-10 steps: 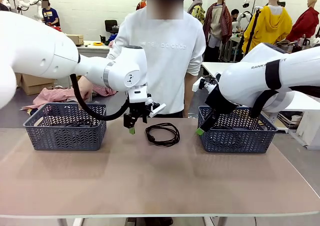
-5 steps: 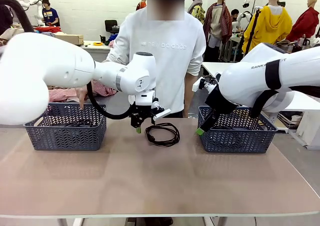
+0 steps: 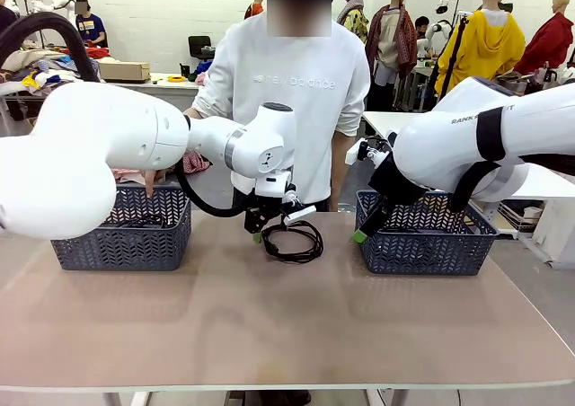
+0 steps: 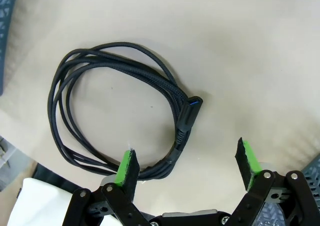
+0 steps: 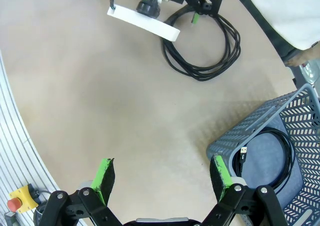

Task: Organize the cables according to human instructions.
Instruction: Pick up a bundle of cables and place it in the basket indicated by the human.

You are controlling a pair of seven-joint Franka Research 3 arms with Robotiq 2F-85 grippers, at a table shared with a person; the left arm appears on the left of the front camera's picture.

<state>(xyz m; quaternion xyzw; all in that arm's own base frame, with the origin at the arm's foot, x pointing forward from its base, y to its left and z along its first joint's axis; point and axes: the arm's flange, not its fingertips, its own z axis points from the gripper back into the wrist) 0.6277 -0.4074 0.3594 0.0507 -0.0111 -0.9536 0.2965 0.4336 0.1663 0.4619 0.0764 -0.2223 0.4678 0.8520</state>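
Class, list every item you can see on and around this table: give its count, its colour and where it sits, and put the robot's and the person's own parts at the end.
coiled cable on the table: one, black, far middle of the tabletop, under the left pincer.
cable in the right basket: one, black, coiled on the basket floor.
cable in the left basket: black, count unclear through the weave.
baskets: two, dark grey-blue, left basket and right basket at the far corners.
table: one, beige.
left pincer: open, green pads, low over the coil.
right pincer: open, beside the right basket.
person: one, white sweatshirt, far side.
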